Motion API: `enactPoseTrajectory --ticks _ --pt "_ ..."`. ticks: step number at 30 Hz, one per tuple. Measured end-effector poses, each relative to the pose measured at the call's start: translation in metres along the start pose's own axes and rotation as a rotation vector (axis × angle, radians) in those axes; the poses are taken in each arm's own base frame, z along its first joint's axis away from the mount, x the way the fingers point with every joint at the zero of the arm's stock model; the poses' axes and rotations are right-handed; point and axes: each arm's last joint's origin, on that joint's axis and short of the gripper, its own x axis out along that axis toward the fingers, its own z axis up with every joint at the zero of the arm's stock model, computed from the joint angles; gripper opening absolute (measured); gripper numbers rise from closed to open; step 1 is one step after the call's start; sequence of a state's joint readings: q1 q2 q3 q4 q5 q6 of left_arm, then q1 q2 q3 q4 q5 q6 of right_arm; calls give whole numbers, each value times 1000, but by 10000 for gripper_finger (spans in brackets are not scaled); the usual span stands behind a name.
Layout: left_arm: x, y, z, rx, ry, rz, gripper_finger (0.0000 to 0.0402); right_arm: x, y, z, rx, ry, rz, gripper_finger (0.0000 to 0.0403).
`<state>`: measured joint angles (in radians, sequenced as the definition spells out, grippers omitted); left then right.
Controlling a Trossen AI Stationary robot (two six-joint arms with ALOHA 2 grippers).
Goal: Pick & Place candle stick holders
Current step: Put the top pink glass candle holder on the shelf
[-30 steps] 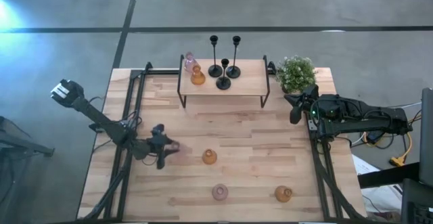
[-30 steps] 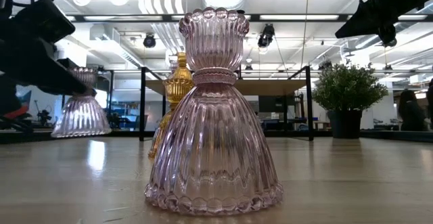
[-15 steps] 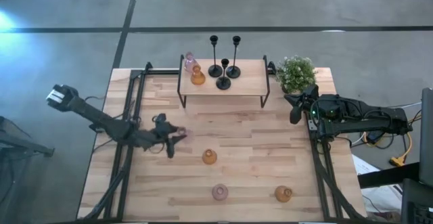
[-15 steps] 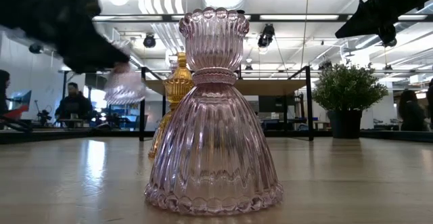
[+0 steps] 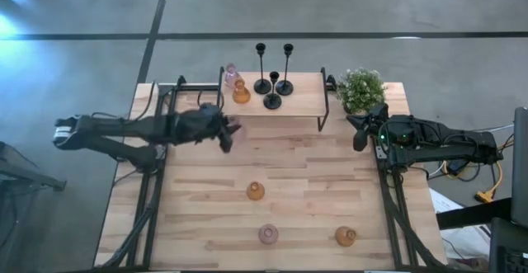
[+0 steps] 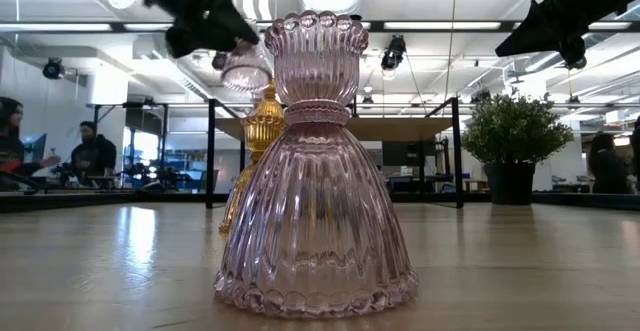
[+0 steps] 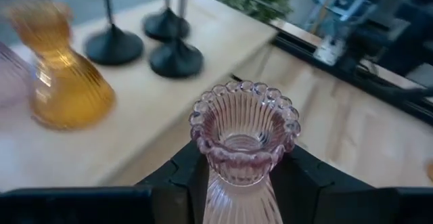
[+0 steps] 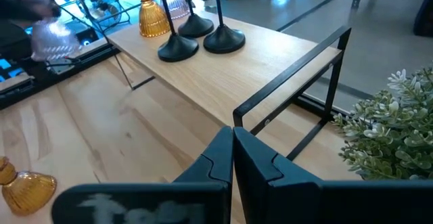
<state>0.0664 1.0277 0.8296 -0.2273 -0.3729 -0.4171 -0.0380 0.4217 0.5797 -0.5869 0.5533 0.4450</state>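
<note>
Candle stick holders: nine counted, in three groups.

On the raised shelf (image 5: 305,100) at the far side of the table (image 5: 313,174): three black metal holders (image 5: 273,81) clustered near its middle; one amber glass holder (image 5: 241,93) and one pink glass holder (image 5: 231,73) at its left end.

In transit: one pink glass holder (image 7: 242,143), clamped by the neck between the fingers of the left gripper (image 5: 224,129). It hangs above the table just near of the shelf's left end, close to the glass pair already there.

On the table, not yet moved: amber holder (image 5: 256,191) at centre; pink holder (image 5: 268,234) at the near edge; amber holder (image 5: 346,237) near right.

Right gripper (image 5: 360,133): waiting at the right edge beside the green plant (image 5: 360,88), fingers pressed together, holding nothing.

Progress, as judged: if the shelf is the destination, five are placed, a sixth is about to be set down, three remain.
</note>
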Motion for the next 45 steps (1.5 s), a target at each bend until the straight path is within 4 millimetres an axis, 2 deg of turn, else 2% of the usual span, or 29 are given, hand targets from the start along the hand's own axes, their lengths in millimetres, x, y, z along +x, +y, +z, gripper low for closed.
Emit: enactPoseTrajectory --ticks 3,10,19,32,45 --pt "10 3 16 21 31 53 130 0 0 0 0 0 0 8" --pt "34 11 30 41 85 134 124 0 0 0 0 2 3 8" --pt "40 27 33 23 60 259 124 0 0 -1 -8 8 0 8" --pt "36 47 9 -21 -7 343 124 0 0 -1 -16 8 0 8" --pt "37 53 -2 -40 -62 378 125 0 0 -1 -12 8 0 8"
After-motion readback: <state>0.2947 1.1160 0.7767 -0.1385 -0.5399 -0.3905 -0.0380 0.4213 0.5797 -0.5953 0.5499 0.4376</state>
